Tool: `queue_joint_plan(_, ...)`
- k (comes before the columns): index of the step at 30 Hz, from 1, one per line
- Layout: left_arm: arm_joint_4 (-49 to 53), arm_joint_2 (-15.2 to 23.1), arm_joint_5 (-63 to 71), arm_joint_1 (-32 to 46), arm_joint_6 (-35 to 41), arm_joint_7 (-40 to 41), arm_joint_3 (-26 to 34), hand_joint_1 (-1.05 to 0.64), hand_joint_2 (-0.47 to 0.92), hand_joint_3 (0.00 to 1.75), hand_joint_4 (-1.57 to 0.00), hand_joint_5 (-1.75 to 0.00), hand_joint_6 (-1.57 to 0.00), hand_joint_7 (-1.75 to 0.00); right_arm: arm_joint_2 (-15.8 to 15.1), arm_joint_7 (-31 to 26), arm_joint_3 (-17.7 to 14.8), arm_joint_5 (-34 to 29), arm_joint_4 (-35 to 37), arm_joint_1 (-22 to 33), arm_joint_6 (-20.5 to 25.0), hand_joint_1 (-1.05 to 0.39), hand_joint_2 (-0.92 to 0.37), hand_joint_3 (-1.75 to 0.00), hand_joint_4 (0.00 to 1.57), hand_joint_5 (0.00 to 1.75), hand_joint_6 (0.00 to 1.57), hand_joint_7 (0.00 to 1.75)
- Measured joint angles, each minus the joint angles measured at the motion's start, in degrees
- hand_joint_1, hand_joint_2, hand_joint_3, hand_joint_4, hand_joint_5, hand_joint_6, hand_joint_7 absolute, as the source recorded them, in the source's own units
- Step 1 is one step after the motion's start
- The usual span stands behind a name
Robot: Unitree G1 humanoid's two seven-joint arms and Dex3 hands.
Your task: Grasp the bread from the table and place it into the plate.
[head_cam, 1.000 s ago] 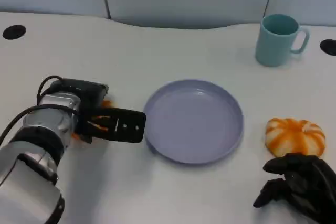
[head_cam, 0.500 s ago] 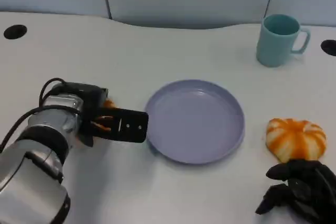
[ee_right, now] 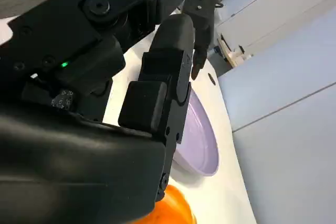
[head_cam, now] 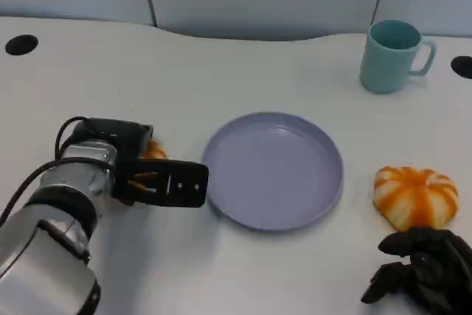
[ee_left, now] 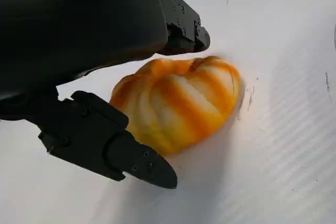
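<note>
Since two orange-striped rolls sit on the table (head_cam: 243, 64), both get logged, near to far; nearest, right hand (head_cam: 420, 271) at lower-right edge, fingers curled inward, nothing in them, just short of right bread (head_cam: 414, 195), not touching as far as head view shows; right wrist view shows only an orange sliver of it under the palm.

Left hand (head_cam: 158, 181) lies level w/ plate (head_cam: 273, 171), palm sideways; left bread (ee_left: 178, 103) sits between its fingers (ee_left: 113, 148) in left wrist view; one finger below, one above, both at or v. near the crust; cannot tell whether they clamp it or merely bracket it; bread rests on table, just left of plate rim.

Handling (judgement): bun-shaped, glossy, ridged; prob. light & soft, or a light foam/plastic prop; crushes or dents if squeezed hard; smooth glaze may slip. Best hold: across widest part, fingers seated in grooves betw. ridges, opposing sides, gentle force.

Farthest: teal mug (head_cam: 393, 55) upright, well apart from plate.
</note>
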Motion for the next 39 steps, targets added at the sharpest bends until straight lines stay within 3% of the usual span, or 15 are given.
queue_joint_plan(8,0.19,0.0,-0.55,0.78,-0.45,2.96,0.33,-0.32,0.75,0.01,-0.38,-0.09,-0.44,-0.03,0.02,-0.15,0.04,0.46,-2.42,1.21,1.09,-0.95,-0.67,0.0,1.57,0.33,1.51,0.0)
queue_joint_plan(18,0.16,0.36,-1.54,1.5,-2.19,4.33,1.52,-0.2,0.81,0.01,-0.7,-0.28,-0.71,-0.06,0.07,-0.26,0.06,0.52,-3.51,2.22,0.78,-0.97,-0.69,-0.01,1.57,0.34,1.51,0.01)
queue_joint_plan(20,0.12,0.37,-1.83,1.63,-2.8,4.81,1.67,-0.18,0.83,0.0,-0.59,-0.65,-0.8,-0.02,0.07,-0.27,0.09,0.52,-3.52,2.22,0.77,-0.96,-0.69,-0.01,1.57,0.33,1.51,0.0)
queue_joint_plan(21,0.11,0.37,-1.83,1.73,-2.84,5.47,1.67,-0.17,0.84,0.01,-0.56,-0.74,-0.82,-0.02,0.07,-0.27,0.12,0.52,-3.52,2.22,0.77,-0.96,-0.69,-0.01,1.57,0.33,1.51,0.0)
queue_joint_plan(23,0.11,0.36,-1.85,1.88,-2.85,6.53,1.67,-0.17,0.86,0.01,-0.55,-0.82,-0.85,-0.02,0.07,-0.26,0.12,0.52,-3.52,2.23,0.77,-0.96,-0.69,-0.01,1.57,0.33,1.51,0.0)
queue_joint_plan(27,-0.07,0.47,-2.41,2.76,-3.85,10.75,2.39,-0.23,0.88,0.0,-0.59,-1.19,-1.0,-0.05,0.07,-0.24,0.12,0.52,-3.52,2.26,0.71,-0.95,-0.7,-0.01,1.57,0.33,1.51,0.0)
queue_joint_plan(33,-0.54,0.94,-2.45,5.62,-6.27,20.67,2.63,-0.27,0.9,0.0,-0.6,-1.43,-1.09,-0.1,0.07,0.0,0.12,0.52,-3.52,2.28,0.69,-0.95,-0.7,0.0,1.57,0.32,1.51,0.0)
queue_joint_plan(35,-0.54,0.98,-2.44,6.01,-6.53,21.84,2.61,-0.28,0.92,0.03,-0.6,-1.64,-1.1,-0.1,0.07,0.0,0.12,0.52,-3.53,2.33,0.69,-0.95,-0.7,0.0,1.57,0.31,1.51,0.0)
queue_joint_plan(36,-0.54,1.03,-2.41,6.1,-6.65,22.04,2.58,-0.27,0.92,0.17,-0.63,-1.7,-1.02,-0.41,0.07,-0.01,0.12,0.52,-3.56,2.39,0.69,-0.96,-0.7,0.0,1.57,0.32,1.51,0.0)
queue_joint_plan(37,-0.55,1.06,-2.4,6.22,-6.7,22.54,2.56,-0.26,0.92,0.24,-0.64,-1.72,-0.81,-0.91,0.07,-0.06,0.14,0.51,-3.66,2.47,0.69,-0.96,-0.7,0.0,1.57,0.32,1.52,0.01)
queue_joint_plan(38,-0.55,1.06,-2.38,6.36,-6.7,23.15,2.56,-0.26,0.92,0.27,-0.65,-1.73,-0.69,-1.19,0.07,-0.15,0.14,0.47,-3.78,2.56,0.69,-0.96,-0.7,0.0,1.57,0.32,1.52,0.01)
queue_joint_plan(39,-0.56,1.06,-2.38,6.48,-6.69,23.68,2.57,-0.26,0.92,0.31,-0.64,-1.74,-0.61,-1.28,0.07,-0.3,0.16,0.42,-3.88,2.61,0.69,-0.96,-0.7,0.0,1.57,0.33,1.52,0.01)
